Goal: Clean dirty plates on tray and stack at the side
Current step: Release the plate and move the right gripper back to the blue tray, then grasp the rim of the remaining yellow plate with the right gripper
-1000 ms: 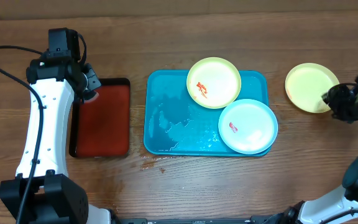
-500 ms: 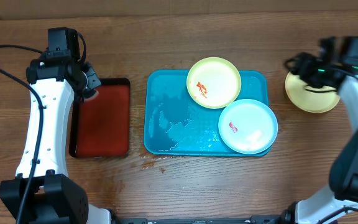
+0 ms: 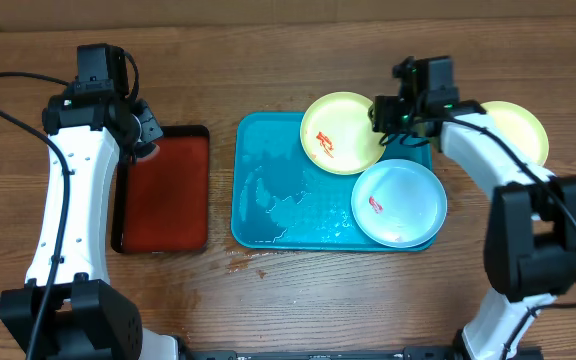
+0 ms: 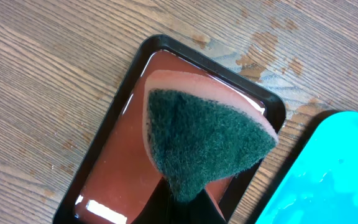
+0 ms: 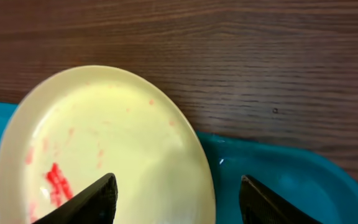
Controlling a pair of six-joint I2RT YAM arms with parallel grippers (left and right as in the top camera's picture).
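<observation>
The turquoise tray holds two plates. A pale yellow-green plate with a red smear sits at its back; it also shows in the right wrist view. A pale blue-white plate with a red smear sits at the tray's front right. A clean yellow-green plate lies on the table at the right. My right gripper is open, its fingers either side of the yellow-green plate's right rim. My left gripper is shut on a green-and-pink sponge over the red tray.
The red tray with black rim lies left of the turquoise tray. Water film and droplets cover the turquoise tray's left half. A small wet spill sits on the wood at the tray's front edge.
My right arm swung from the far right, past the clean plate, leftward to the rim of the yellow-green plate on the tray. The left arm stayed still.
</observation>
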